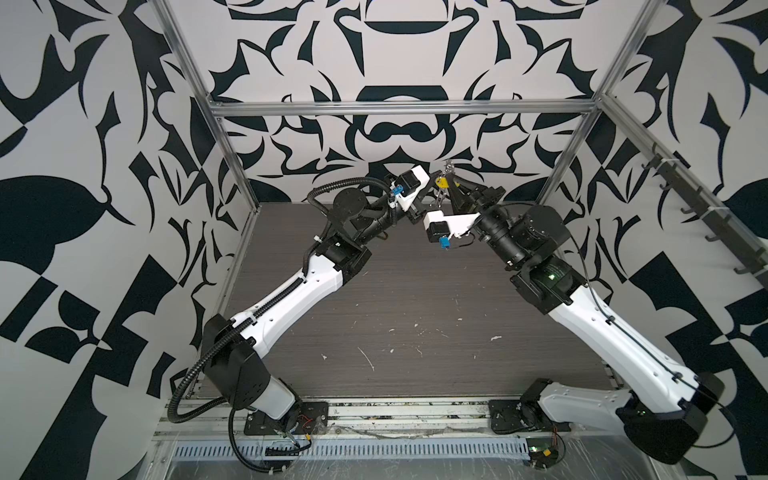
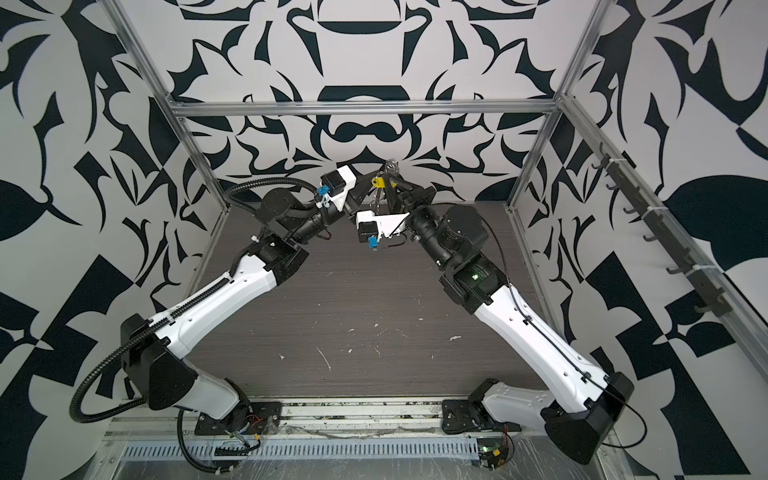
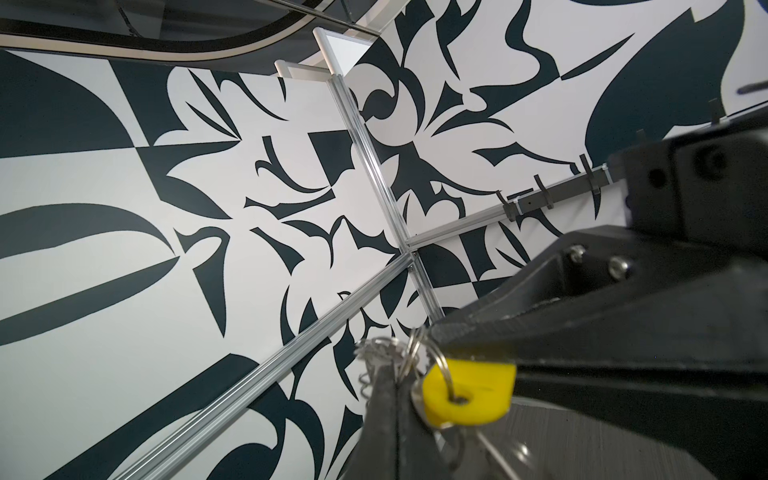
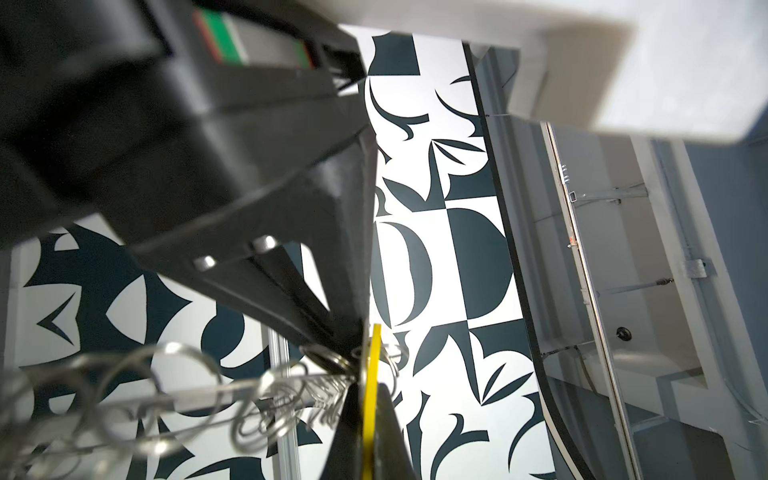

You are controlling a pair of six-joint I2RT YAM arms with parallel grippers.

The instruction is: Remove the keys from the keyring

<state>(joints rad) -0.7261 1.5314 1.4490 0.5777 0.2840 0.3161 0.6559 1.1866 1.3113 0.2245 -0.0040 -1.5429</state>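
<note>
- Dark wood-grain worktop (image 1: 415, 291): both arms are raised above its far edge, with the task items held in the air.
- Left end effector (image 3: 384, 386): pressed together on the keyring wire.
- Right end effector (image 4: 365, 399): pinching the yellow tag flat.
- Keyring (image 4: 199, 390): thin, stiff hoop, probably slippery, with a loose fringe that swings. Grip bare wire.
- Keys (image 3: 469, 395): light, rigid tag, not yet off the hoop. Its split ring looks springy; hold the tag body.
</note>
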